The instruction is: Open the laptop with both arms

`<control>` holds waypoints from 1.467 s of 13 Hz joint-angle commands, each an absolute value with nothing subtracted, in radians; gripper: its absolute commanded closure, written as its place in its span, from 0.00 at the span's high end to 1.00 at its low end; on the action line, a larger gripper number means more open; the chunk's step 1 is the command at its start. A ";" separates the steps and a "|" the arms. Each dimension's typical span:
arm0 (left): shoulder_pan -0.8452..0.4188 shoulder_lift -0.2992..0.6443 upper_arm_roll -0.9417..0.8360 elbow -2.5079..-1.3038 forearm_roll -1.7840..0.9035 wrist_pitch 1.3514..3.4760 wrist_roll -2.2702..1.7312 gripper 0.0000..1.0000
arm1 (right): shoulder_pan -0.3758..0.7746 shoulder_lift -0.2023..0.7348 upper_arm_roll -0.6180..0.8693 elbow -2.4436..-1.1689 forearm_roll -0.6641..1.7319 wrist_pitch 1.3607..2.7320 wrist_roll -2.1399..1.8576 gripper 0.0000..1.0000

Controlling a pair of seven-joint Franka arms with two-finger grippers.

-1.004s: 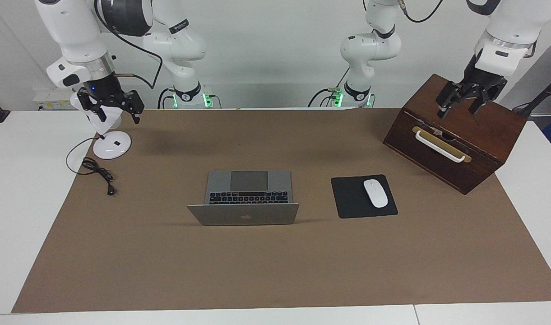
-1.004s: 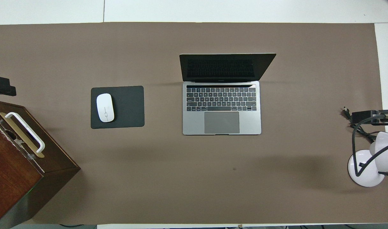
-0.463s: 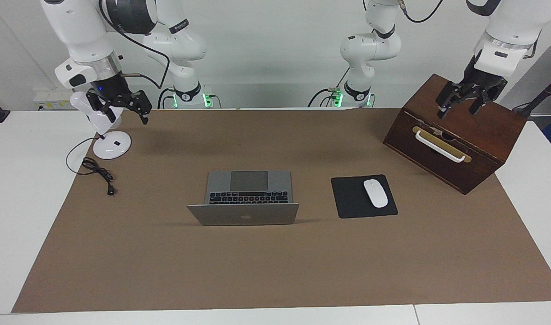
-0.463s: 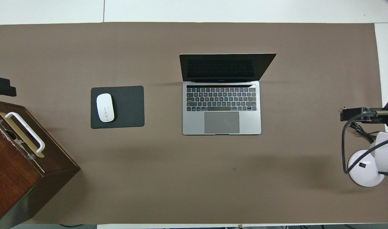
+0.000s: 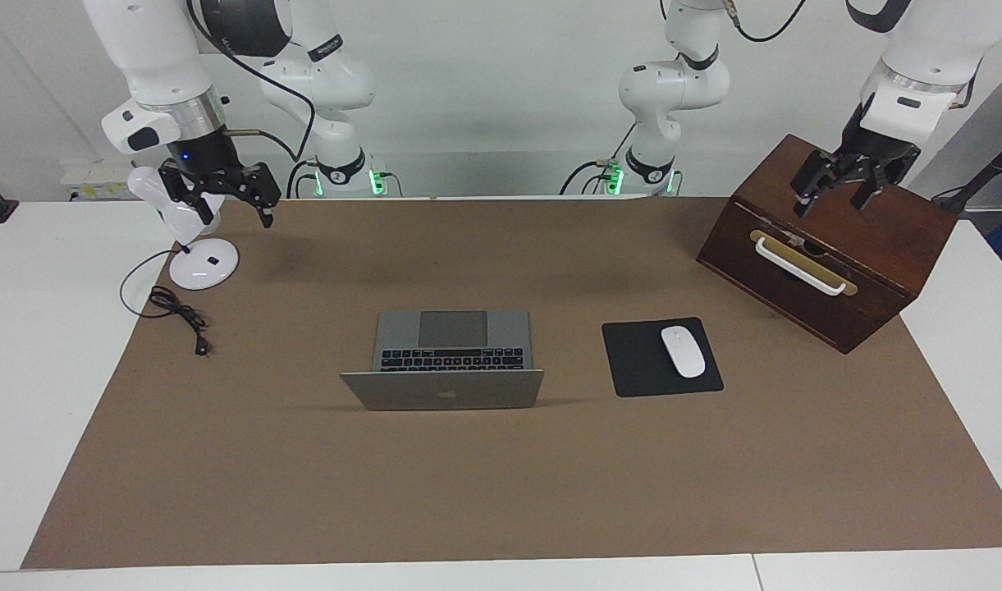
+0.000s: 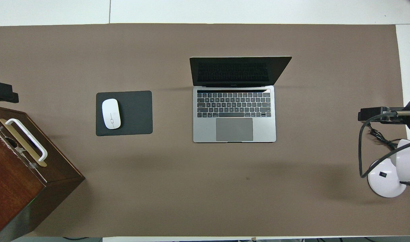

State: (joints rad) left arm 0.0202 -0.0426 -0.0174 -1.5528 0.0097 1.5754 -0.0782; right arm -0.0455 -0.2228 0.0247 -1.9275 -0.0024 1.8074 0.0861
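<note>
From across the table I see the laptop (image 5: 443, 361) open in the middle of the brown mat (image 5: 501, 492). Beside it is a mouse (image 5: 683, 351) on a black pad (image 5: 640, 361). My left gripper (image 5: 837, 187) hangs spread open over the wooden box (image 5: 829, 271). My right gripper (image 5: 226, 195), open too, has moved a little sideways by the lamp (image 5: 201, 264).

From above, nothing blocks the laptop (image 6: 234, 129).

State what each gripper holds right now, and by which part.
Nothing is held. The left gripper hangs open over the wooden box; the right gripper hangs open over the lamp. The laptop stands open, untouched.
</note>
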 commanded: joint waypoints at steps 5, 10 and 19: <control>0.028 -0.071 -0.020 -1.594 0.026 1.588 -0.069 1.00 | -0.051 -0.178 0.026 -1.867 -0.018 1.813 0.075 1.00; 0.034 -0.081 -0.020 -1.615 0.026 1.591 -0.067 1.00 | -0.068 -0.099 0.038 -1.754 -0.026 1.770 0.038 1.00; 0.032 -0.081 -0.020 -1.615 0.028 1.589 -0.071 1.00 | -0.084 -0.057 0.055 -1.612 -0.028 1.651 0.035 1.00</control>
